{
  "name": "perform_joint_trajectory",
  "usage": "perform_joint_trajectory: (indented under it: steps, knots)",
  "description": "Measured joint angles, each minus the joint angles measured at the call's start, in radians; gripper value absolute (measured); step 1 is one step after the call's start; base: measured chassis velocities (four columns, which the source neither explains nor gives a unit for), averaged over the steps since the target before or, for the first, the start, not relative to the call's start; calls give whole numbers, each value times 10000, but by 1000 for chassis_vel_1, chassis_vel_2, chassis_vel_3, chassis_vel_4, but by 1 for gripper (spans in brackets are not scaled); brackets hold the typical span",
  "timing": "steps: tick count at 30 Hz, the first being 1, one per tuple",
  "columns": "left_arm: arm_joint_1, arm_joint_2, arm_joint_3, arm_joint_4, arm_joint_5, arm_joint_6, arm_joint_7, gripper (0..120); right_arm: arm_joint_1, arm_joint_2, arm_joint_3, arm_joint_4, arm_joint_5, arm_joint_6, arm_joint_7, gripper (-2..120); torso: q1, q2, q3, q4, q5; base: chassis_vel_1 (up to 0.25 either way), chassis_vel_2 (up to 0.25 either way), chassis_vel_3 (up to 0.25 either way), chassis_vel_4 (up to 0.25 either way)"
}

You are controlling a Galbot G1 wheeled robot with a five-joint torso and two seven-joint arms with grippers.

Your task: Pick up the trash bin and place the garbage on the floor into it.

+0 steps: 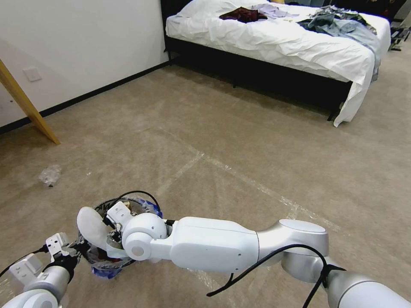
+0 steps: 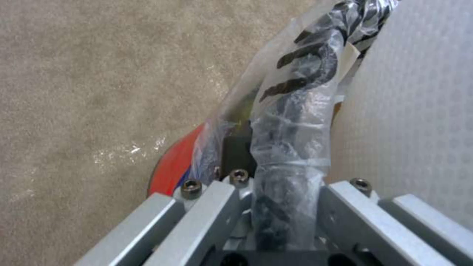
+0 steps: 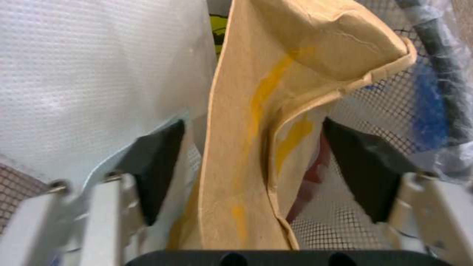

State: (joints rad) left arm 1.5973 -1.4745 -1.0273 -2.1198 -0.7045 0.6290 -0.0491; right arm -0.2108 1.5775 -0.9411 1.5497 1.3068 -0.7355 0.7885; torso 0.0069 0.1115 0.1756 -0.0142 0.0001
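1. Head view: the trash bin (image 1: 112, 261) hangs low at the robot's front left, its bag-wrapped rim pinched tight in the left gripper (image 1: 75, 251).
2. Right gripper (image 3: 254, 162) sits inside the bin, jaws spread apart around brown cardboard (image 3: 256, 129); a white slipper sole (image 1: 90, 224) leans over the rim.
3. Left to collect, I judge: a clear plastic scrap (image 1: 50, 175) on the carpet (image 1: 239, 141), well apart.

Left gripper (image 2: 286, 207) fingers clamped; right gripper (image 3: 251, 162) fingers spread apart.
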Motion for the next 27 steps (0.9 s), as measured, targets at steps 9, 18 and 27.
perform_joint_trajectory:
  steps: [9,18,27]
  knots:
    - [-50,-39,57,124,69,-8,-3,1,55,-12,0,110,46,-2,102,100,0,0,1,0,-2,0,0,0,0]
    - [-107,-35,50,223,83,-11,-4,1,158,55,309,432,141,-2,320,100,0,0,1,0,-2,0,0,0,0]
    - [-152,-56,63,306,131,-11,-3,1,268,29,461,663,188,-3,424,100,0,0,1,0,-2,0,0,0,0]
